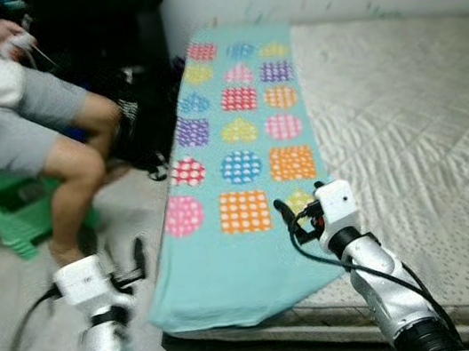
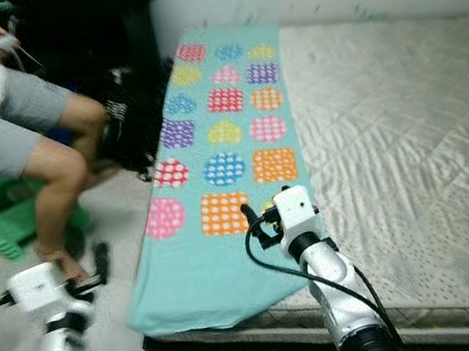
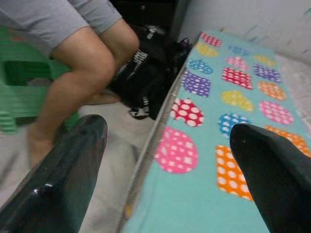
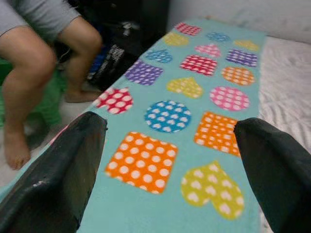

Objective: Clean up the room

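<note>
obstacles: seated person (image 1: pixel 37 127), black bag (image 1: pixel 141 128) left | free: blanket (image 1: pixel 240 156) on mattress (image 1: pixel 408 137)

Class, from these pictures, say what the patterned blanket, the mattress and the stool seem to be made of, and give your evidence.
Blanket: probably soft fleece; matte turquoise, printed dotted shapes, drapes limply over the edge.
Mattress: likely quilted fabric with slight sheen; stitched, puckered surface.
Stool: apparently moulded plastic; uniform green, smooth ribbed sides, though blurred.
</note>
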### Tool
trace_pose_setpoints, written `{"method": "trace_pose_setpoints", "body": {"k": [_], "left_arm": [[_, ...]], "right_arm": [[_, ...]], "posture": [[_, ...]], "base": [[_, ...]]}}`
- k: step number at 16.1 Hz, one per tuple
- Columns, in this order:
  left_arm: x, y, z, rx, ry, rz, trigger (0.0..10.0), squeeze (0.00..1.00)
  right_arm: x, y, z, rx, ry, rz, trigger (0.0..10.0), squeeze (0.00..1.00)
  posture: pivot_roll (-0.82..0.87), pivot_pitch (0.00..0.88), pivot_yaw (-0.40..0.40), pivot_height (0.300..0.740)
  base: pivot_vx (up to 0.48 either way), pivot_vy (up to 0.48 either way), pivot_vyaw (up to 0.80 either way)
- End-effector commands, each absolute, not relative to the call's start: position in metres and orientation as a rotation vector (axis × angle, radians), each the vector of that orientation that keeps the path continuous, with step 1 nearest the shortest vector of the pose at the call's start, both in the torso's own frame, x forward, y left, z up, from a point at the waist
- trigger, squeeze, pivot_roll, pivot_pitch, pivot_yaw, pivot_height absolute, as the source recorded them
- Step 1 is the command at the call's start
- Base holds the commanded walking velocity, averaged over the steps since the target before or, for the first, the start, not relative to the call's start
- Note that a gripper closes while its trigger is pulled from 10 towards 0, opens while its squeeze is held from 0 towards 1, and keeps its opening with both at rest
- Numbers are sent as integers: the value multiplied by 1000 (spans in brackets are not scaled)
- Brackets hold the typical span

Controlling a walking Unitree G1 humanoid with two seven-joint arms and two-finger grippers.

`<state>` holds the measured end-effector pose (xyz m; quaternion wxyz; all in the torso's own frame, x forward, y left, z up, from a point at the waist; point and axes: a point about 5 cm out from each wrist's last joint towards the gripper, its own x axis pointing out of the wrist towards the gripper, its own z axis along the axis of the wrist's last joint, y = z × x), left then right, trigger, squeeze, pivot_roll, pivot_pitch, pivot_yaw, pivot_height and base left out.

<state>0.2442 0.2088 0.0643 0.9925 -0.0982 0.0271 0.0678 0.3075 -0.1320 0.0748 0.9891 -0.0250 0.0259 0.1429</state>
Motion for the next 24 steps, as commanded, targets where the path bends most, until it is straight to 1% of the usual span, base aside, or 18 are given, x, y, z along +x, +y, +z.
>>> {"method": "trace_pose_setpoints", "body": {"k": [1,4,7,9,12,23,24], "left_arm": [[242,209,71,-186,39,123,10000,0],[235,217,74,-159,43,126,10000,0],[225,226,74,-133,64,152,10000,0],[225,226,75,-132,68,151,10000,0],[230,220,82,-132,62,131,10000,0],[241,215,88,-164,46,115,10000,0],[241,215,88,-168,47,117,10000,0]], "right_arm": [[307,-140,78,-28,50,247,10000,0],[307,-150,88,-32,14,201,10000,0],[302,-167,86,3,38,94,10000,0],[302,-167,86,7,45,92,10000,0],[304,-164,90,17,52,95,10000,0],[306,-168,92,20,65,76,10000,0],[306,-169,90,31,76,70,10000,0]], "posture": [[105,168,-32,740],[117,201,-36,740],[128,222,-44,740],[129,222,-44,740],[123,230,-41,740],[112,236,-43,740],[112,236,-43,740]], "base": [[0,0,0],[0,0,0],[0,0,0],[0,0,0],[0,0,-675],[0,0,0],[0,0,-800]]}}
